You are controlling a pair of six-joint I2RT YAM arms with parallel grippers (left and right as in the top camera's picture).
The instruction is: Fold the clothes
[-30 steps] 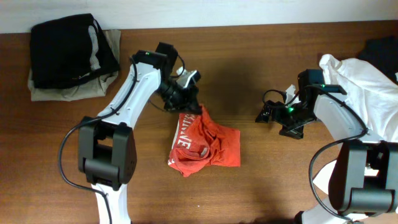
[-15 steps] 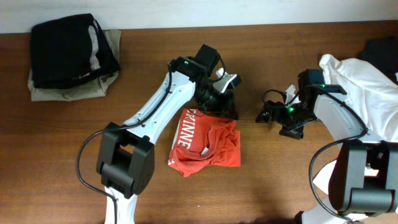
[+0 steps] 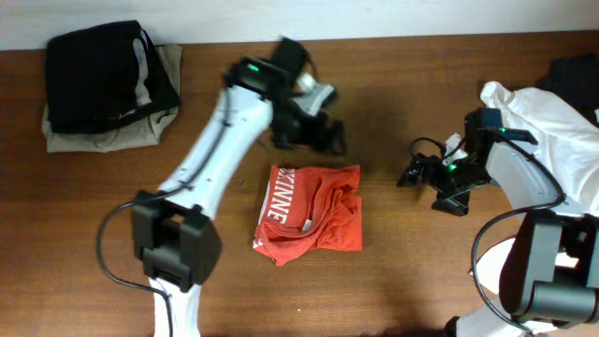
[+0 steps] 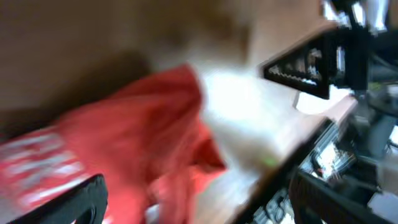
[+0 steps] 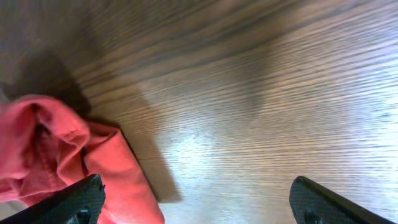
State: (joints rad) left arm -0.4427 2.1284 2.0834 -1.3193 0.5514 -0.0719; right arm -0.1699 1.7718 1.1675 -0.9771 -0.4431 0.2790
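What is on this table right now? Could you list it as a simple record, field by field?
Garment: orange-red cotton T-shirt, bunched into a rough rectangle mid-table, white lettering showing
Left tool: open, empty, just beyond the shirt's far edge, blurred
Right tool: open, empty, to the shirt's right, apart from it
Far left corner: black folded garment lying on a beige cloth
Right edge: white cloth
Surface: brown wooden table

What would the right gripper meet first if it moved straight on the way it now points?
Probably the bare wooden table. The right gripper, jaws open, aims at wood just beside the edge of the orange-red T-shirt, though depth is unclear.
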